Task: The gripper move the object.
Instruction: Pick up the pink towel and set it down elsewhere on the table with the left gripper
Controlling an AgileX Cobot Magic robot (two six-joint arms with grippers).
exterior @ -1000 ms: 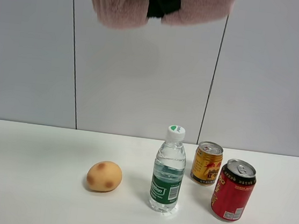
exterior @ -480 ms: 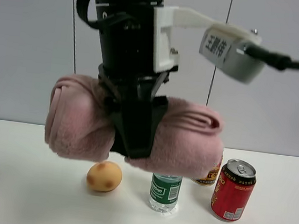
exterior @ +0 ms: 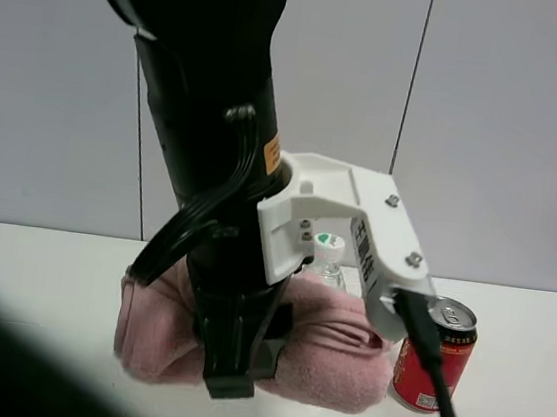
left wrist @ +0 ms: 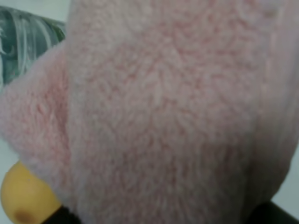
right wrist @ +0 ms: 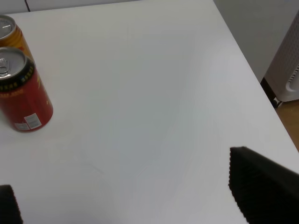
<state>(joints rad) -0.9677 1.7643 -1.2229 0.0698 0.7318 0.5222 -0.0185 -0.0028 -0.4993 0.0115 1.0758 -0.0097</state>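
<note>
The pink rolled towel bundle (exterior: 332, 361) is low over the white table (exterior: 41, 262), just in front of the water bottle (exterior: 329, 247). My left gripper (exterior: 231, 379), a black claw under a thick black arm with a white bracket (exterior: 356, 233), is shut around the towel's middle. In the left wrist view the towel (left wrist: 163, 112) fills almost the whole picture. The tan ball (left wrist: 23, 198) and the bottle (left wrist: 23, 42) peek out at its edges. My right gripper (right wrist: 135, 200) is open and empty over the bare right end of the table; it does not show in the exterior view.
A red can (exterior: 439, 363) stands right of the towel, close to its end; it also shows in the right wrist view (right wrist: 23, 93) next to a gold can (right wrist: 9, 30). The table's right edge (right wrist: 247, 70) drops to the floor. The arm hides the tan ball in the exterior view.
My left arm has come down from above the picture with the towel in its grip, from high over the table to low above it in front of the bottle and ball.
</note>
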